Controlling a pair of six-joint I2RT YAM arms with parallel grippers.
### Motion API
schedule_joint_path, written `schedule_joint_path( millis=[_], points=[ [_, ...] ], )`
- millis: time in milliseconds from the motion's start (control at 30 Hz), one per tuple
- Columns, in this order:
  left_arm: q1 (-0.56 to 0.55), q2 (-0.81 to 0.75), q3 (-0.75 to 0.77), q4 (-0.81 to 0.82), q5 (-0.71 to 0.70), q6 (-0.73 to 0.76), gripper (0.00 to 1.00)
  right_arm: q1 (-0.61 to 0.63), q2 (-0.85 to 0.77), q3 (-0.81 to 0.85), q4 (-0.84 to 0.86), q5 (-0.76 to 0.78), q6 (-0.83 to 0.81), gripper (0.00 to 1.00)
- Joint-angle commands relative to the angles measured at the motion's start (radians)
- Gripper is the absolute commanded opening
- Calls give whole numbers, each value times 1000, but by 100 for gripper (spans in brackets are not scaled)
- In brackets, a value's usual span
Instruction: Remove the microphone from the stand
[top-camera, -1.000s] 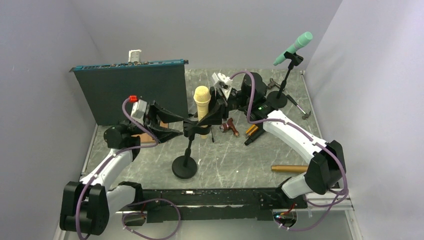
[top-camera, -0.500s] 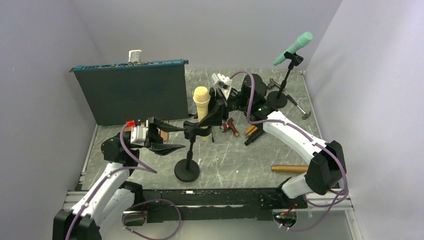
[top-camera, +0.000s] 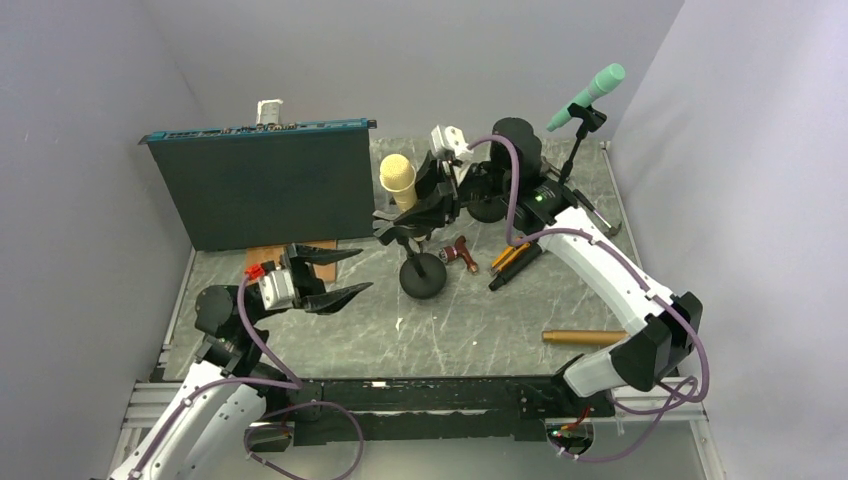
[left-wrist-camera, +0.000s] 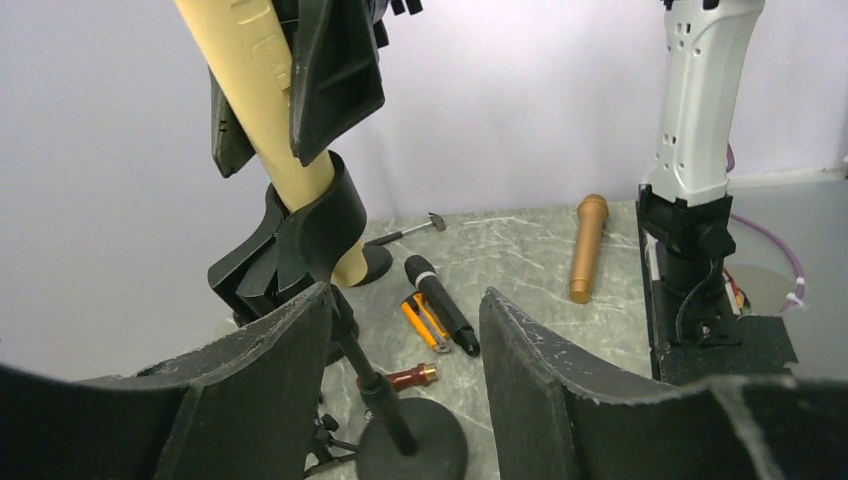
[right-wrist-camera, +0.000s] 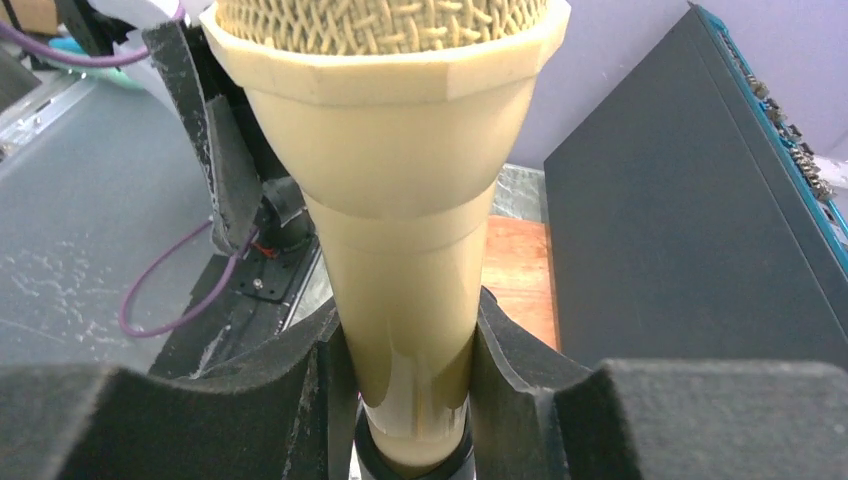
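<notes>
The cream microphone (top-camera: 397, 177) still sits in the black clip (top-camera: 394, 229) of its small stand (top-camera: 424, 278), which hangs tilted in the air over mid-table. My right gripper (top-camera: 414, 203) is shut on the microphone's body just above the clip; the right wrist view shows the handle (right-wrist-camera: 410, 200) pinched between both pads. My left gripper (top-camera: 360, 270) is open and empty, to the left of the stand and apart from it. In the left wrist view the microphone (left-wrist-camera: 262, 90), the clip (left-wrist-camera: 320, 215) and the stand pole (left-wrist-camera: 375, 385) show beyond my open left gripper (left-wrist-camera: 405, 295).
A second stand (top-camera: 553, 200) with a teal microphone (top-camera: 590, 93) is at the back right. A gold microphone (top-camera: 583, 337), a black microphone (top-camera: 515, 267), an orange tool (top-camera: 503, 258) and a red-brown piece (top-camera: 462, 252) lie around. A dark panel (top-camera: 265, 185) stands at the back left.
My right gripper has moved up and slightly back with the microphone, and the stand has come along. My left gripper has stayed open and drawn back slightly to the near side.
</notes>
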Motion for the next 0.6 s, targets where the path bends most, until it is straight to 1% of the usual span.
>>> schedule_joint_path(
  millis=[0, 33, 133, 233, 267, 333, 367, 400, 433, 500, 567],
  points=[
    [-6, -34, 30, -49, -48, -58, 60, 2, 14, 27, -54, -77, -110, 0],
    [-6, -35, 49, -117, -63, -47, 60, 2, 5, -2, -29, -70, -93, 0],
    [-6, 5, 152, -323, -184, -19, 55, 0, -37, -93, 35, -23, -35, 0],
    [-6, 97, 318, -553, -379, -61, 56, 1, -89, -181, 75, 113, 28, 0],
    [-6, 136, 369, -624, -437, -77, 56, 2, -110, -204, 75, 155, 43, 3],
    [-6, 209, 449, -720, -498, -89, 57, 2, -154, -254, 89, 259, 96, 18],
    [-6, 233, 464, -733, -500, -86, 57, 2, -184, -278, 88, 316, 119, 28],
    [-6, 245, 465, -729, -504, -87, 58, 2, -208, -300, 90, 375, 144, 41],
    [-5, 250, 452, -708, -511, -95, 58, 1, -231, -321, 95, 442, 194, 54],
    [-6, 229, 408, -638, -513, -109, 59, 4, -266, -350, 82, 525, 249, 73],
    [-6, 194, 346, -543, -518, -130, 61, 20, -295, -353, 30, 614, 281, 83]
  ],
)
